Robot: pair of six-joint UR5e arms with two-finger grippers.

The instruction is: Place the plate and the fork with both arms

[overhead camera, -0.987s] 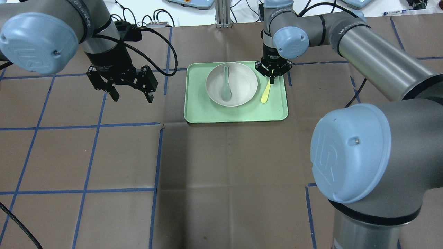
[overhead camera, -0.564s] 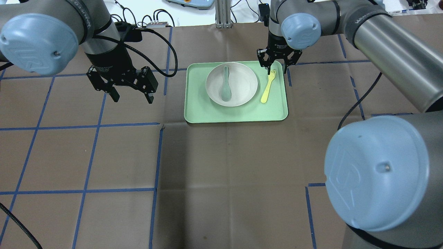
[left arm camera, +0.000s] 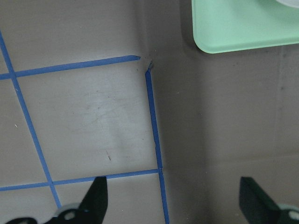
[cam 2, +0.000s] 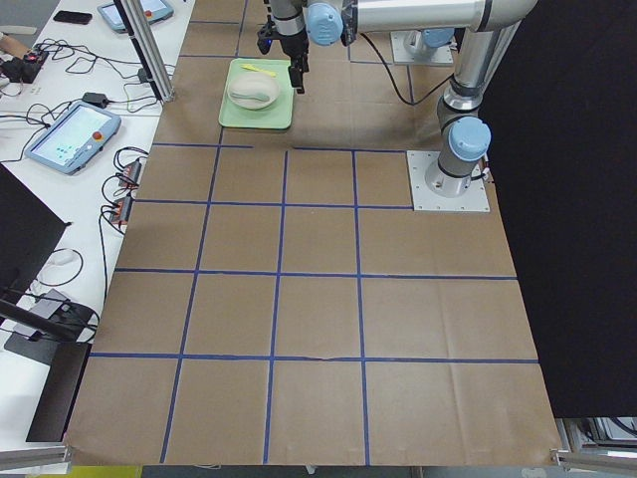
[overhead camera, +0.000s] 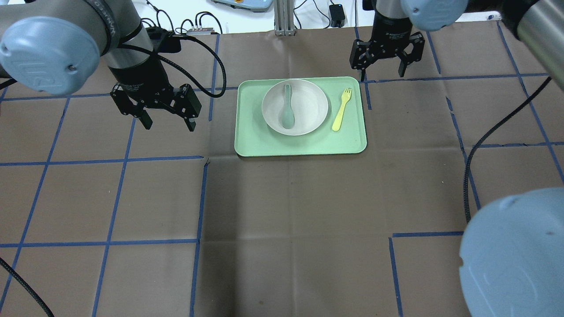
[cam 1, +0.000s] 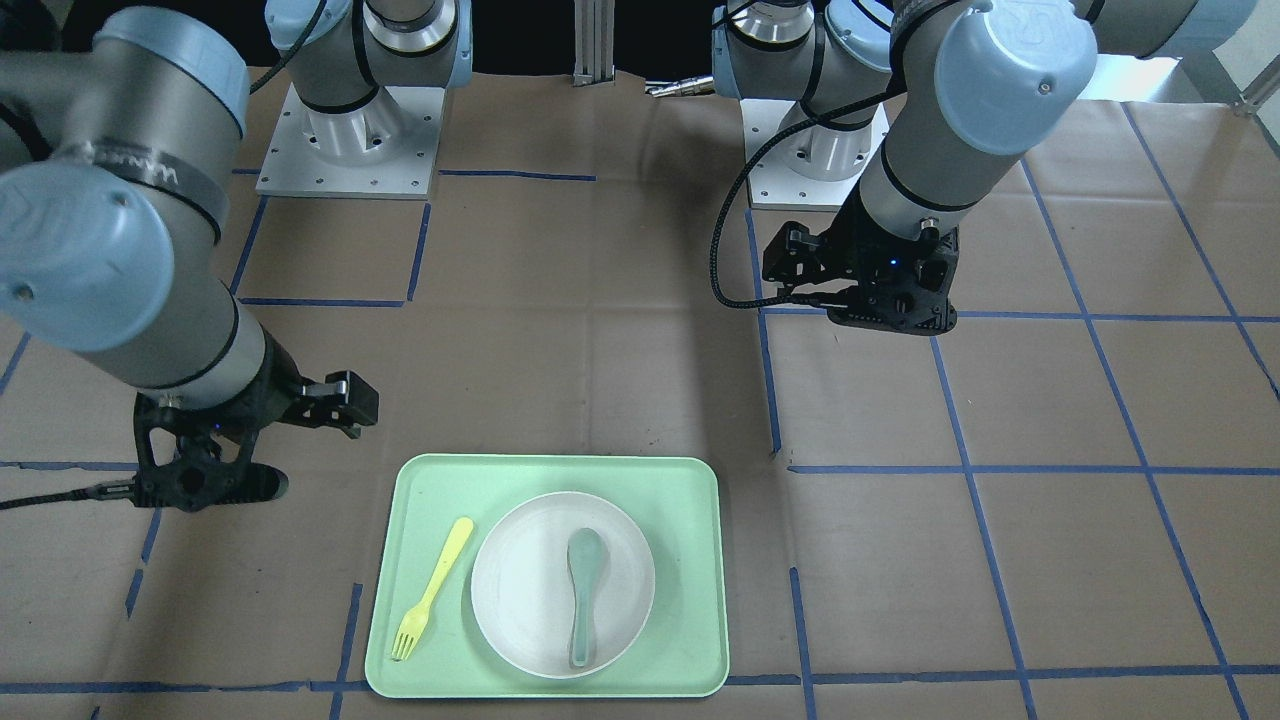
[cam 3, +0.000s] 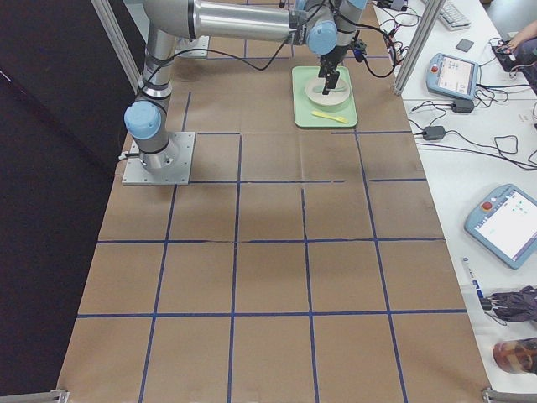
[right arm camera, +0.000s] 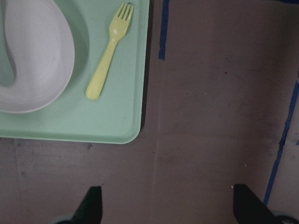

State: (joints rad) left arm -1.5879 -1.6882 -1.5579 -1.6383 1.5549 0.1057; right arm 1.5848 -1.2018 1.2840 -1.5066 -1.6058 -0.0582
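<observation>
The off-white plate (overhead camera: pixel 310 108) lies on the mint-green tray (overhead camera: pixel 299 143), with a grey-green spoon (overhead camera: pixel 287 108) in it. The light-yellow fork (overhead camera: pixel 342 109) lies flat on the tray just right of the plate, tines pointing away from the robot. It also shows in the right wrist view (right arm camera: pixel 109 51) and the front view (cam 1: pixel 432 588). My right gripper (overhead camera: pixel 381 72) is open and empty, raised beyond the tray's far right corner. My left gripper (overhead camera: pixel 169 124) is open and empty, hovering over the table left of the tray.
Brown paper with blue tape grid lines covers the table (overhead camera: pixel 282 220). Cables and an aluminium post (overhead camera: pixel 282 17) stand at the far edge. The left wrist view shows a tray corner (left arm camera: pixel 243 32) and bare paper.
My right gripper has risen off the fork and moved back and to the right, off the tray. The fork stays on the tray. The left arm has not moved.
</observation>
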